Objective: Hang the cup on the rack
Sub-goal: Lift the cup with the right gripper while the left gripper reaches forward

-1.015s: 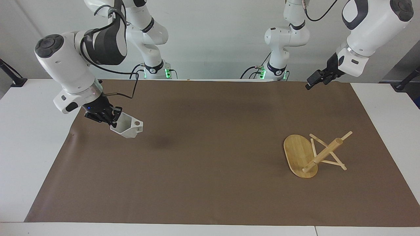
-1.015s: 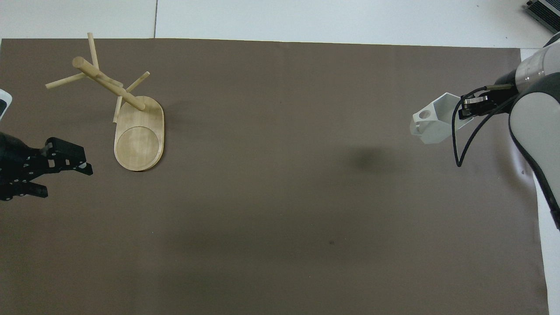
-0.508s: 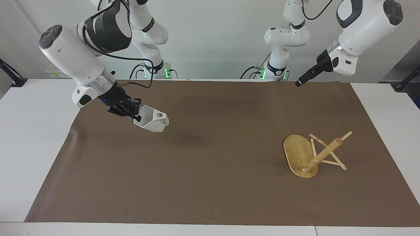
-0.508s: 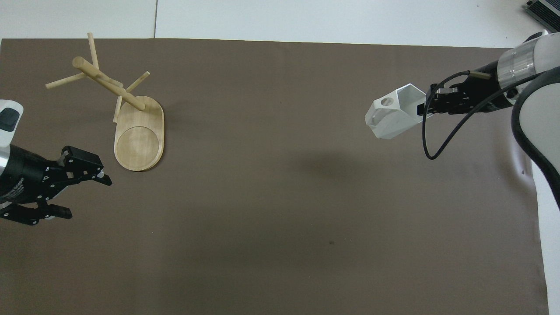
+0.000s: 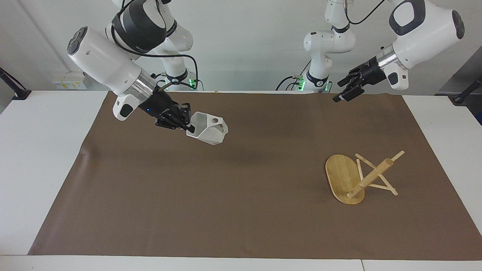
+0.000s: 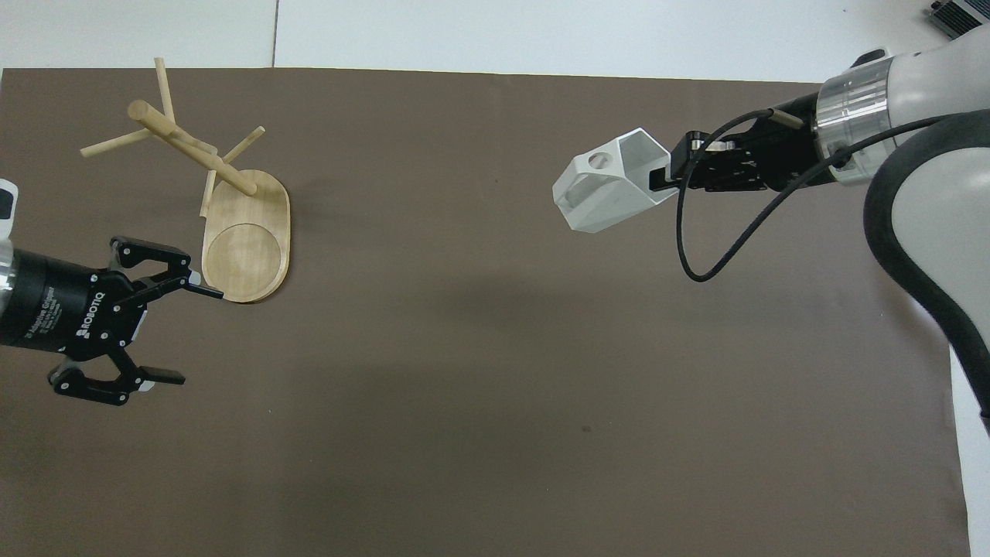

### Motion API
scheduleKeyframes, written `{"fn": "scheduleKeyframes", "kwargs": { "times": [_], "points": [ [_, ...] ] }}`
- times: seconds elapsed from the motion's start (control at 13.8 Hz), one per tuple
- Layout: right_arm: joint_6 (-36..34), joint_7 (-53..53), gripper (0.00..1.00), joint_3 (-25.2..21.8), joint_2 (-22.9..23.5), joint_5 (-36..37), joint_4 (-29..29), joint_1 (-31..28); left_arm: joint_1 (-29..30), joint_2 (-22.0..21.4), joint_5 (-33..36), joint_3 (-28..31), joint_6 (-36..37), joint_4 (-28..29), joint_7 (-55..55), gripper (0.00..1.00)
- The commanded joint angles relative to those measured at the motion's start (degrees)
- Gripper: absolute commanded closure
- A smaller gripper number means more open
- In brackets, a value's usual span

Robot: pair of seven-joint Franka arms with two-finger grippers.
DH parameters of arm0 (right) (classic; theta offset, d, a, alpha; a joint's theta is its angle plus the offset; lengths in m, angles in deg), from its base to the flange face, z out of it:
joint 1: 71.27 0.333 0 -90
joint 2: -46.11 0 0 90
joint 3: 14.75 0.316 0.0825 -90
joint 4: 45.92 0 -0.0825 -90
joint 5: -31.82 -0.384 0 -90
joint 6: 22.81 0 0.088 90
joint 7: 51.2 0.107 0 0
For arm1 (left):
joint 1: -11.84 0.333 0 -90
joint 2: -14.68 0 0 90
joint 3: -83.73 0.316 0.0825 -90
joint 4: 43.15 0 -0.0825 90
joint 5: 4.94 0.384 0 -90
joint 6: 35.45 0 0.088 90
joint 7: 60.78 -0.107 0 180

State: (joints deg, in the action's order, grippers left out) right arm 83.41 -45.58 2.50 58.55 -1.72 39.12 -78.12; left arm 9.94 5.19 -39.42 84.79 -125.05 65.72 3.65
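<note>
White cup (image 5: 208, 129), pale bamboo rack (image 5: 348, 178), plain brown mat (image 5: 241, 195).

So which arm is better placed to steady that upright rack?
Probably the left: its open claw hangs beside the upright rack, while the right claw is occupied with the cup.

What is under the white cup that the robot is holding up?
Only the brown mat, with the cup's faint shadow on it. The right gripper carries the cup in the air, over bare mat. The cup hides a small patch of mat in both views.
</note>
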Motion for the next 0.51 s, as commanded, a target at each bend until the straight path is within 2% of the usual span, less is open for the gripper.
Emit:
{"fn": "scheduleKeyframes", "kwargs": {
  "times": [0.0, 0.22, 0.44],
  "points": [
    [3.8, 3.3, 1.0, 3.5, -0.4, -7.2, 0.3, -0.5, 0.4, -1.1, -7.0, -0.2, -5.8, 2.9, 8.1, 0.0],
    [7.2, 6.6, 1.0, 9.3, -0.4, -8.2, 0.5, -0.5, -1.3, -1.0, -15.3, -0.4, -14.4, 5.2, 16.2, 0.0],
    [11.9, 11.7, 1.0, 12.4, -0.5, -8.2, 1.7, -0.5, -3.5, -0.9, -21.3, -0.5, -18.4, 5.6, 19.7, 0.0]
  ]
}}
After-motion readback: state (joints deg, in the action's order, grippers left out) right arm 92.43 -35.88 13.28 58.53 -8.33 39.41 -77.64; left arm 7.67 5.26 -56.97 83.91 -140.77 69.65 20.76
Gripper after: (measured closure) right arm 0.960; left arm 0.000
